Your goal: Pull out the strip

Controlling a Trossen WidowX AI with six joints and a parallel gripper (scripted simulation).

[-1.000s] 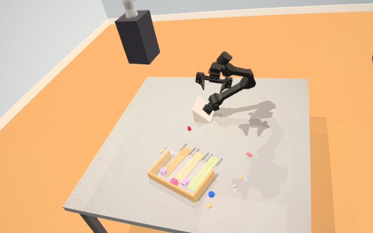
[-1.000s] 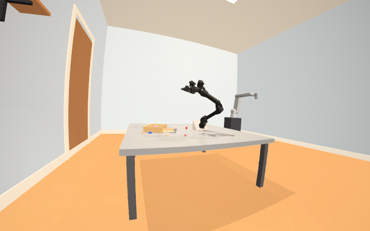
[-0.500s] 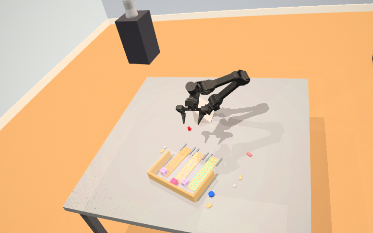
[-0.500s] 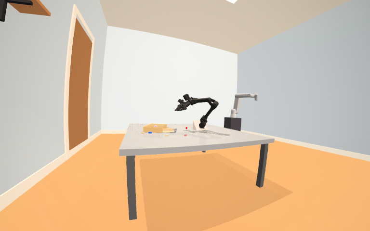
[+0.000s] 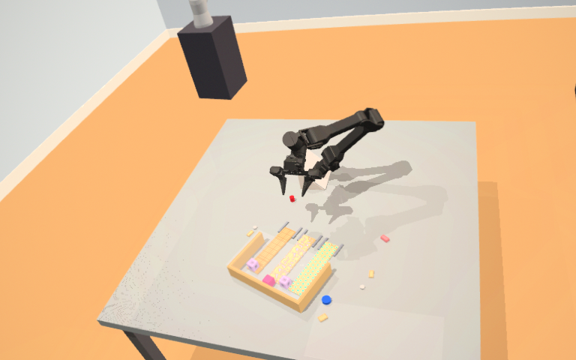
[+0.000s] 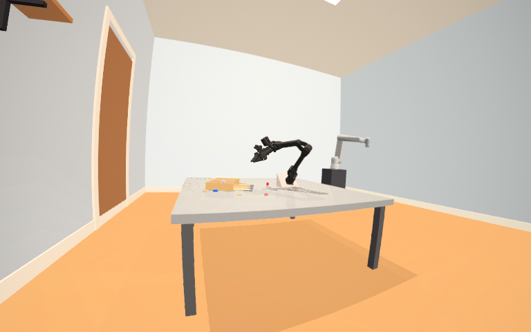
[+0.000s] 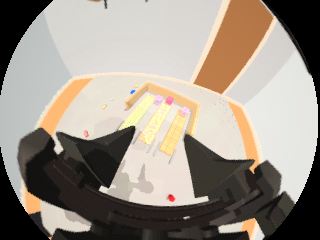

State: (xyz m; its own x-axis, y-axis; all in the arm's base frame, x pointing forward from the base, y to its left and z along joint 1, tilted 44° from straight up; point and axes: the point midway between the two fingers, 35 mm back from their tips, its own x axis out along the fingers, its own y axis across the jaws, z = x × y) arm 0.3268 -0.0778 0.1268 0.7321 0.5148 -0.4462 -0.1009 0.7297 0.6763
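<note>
From where I hang, nothing can be read. The two pale purple cubes (image 5: pixel 253 265) (image 5: pixel 285 280) in the tray (image 5: pixel 277 297) each carry a small dark mark on their faces, but it is too small and blurred to make out.
</note>
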